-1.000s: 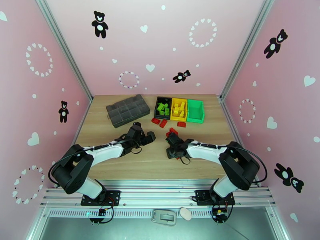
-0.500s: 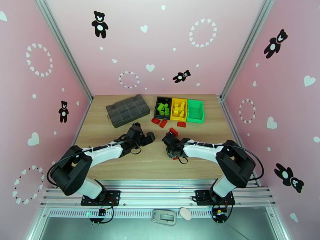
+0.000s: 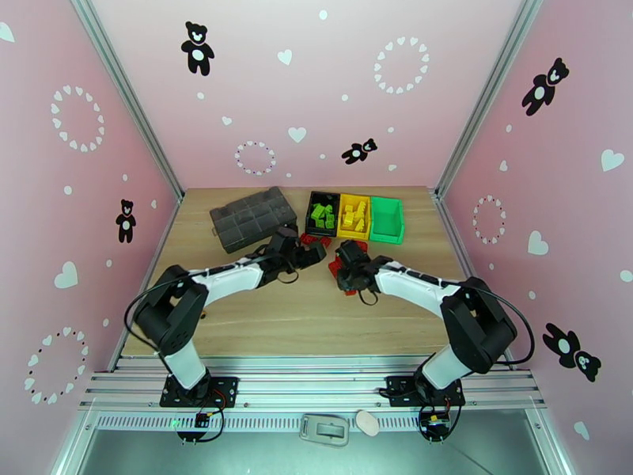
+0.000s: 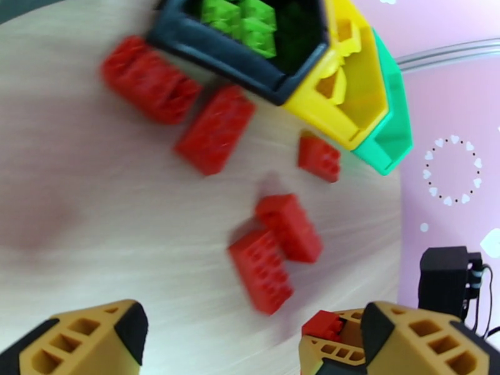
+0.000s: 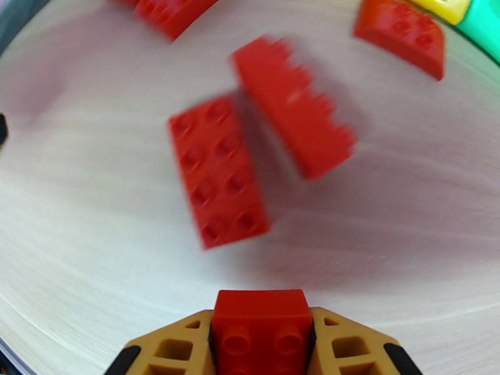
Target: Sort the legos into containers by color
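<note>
Tan fingers (image 5: pixel 350 345) of the right gripper (image 5: pixel 262 335) pinch a red studded plastic brick (image 5: pixel 262 310), the jaws drawn narrow around it with its studs showing to the wrist camera. This gripper hangs low over the middle of the pale wooden table (image 3: pixel 261 310), on the near side of the loose red pieces. Directly ahead of it two oblong red bricks (image 5: pixel 219 173) lie side by side on the wood, very close together; blur hides whether they touch. Beyond them a small red brick (image 5: pixel 400 32) lies just short of the yellow plastic bin (image 4: pixel 362 101). Another pair of oblong red bricks (image 4: pixel 150 79) lies next to each other just in front of the black plastic bin (image 4: pixel 206 48).

The left gripper (image 4: pixel 256 335) hovers beside the right one, towards the table's left, its jaws spread wide with bare wood between them. The two middle bricks lie just ahead of it.

The three bins stand joined in a row at the far edge of the table, right of centre. The black plastic bin, at the left end, holds light green bricks (image 4: pixel 240 17). The yellow plastic bin in the middle holds yellow bricks (image 3: pixel 356 214), and the green plastic bin (image 4: pixel 390 139) closes the right end. A flat dark grey compartment organizer box (image 3: pixel 252 218) lies left of the bins, near the far edge and turned askew to it.
</note>
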